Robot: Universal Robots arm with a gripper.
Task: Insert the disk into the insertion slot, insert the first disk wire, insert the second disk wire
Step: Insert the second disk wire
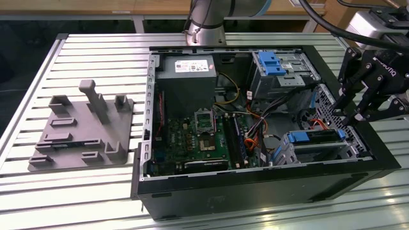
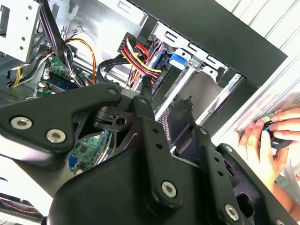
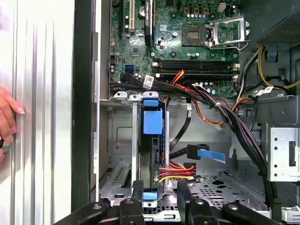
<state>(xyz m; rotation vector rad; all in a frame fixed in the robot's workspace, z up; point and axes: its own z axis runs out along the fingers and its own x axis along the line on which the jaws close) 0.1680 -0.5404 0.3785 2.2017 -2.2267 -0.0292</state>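
Observation:
The disk (image 1: pixel 317 136) sits inside the insertion slot (image 1: pixel 323 151), a low silver cage at the exterior view's right of the open computer case (image 1: pixel 255 184). Its blue frame handle (image 3: pixel 152 121) faces the motherboard. My gripper (image 1: pixel 348 123) hangs over the disk's other end. In the first wrist view the gripper (image 3: pixel 161 187) is open, its fingers (image 3: pixel 137 187) standing either side of the disk's edge without touching. A wire of red, yellow and black strands (image 3: pixel 177 171) runs up to the disk between them. A black wire with a blue plug (image 3: pixel 208 154) lies loose nearby.
A taller grey cage with a blue latch (image 1: pixel 275 64) and the power supply (image 1: pixel 185 72) stand at the case's far side. Cable bundles (image 3: pixel 234 126) cross beside the slot. A grey fixture plate (image 1: pixel 83 129) lies on the slatted table. A person's hand (image 2: pixel 267 136) rests outside the case wall.

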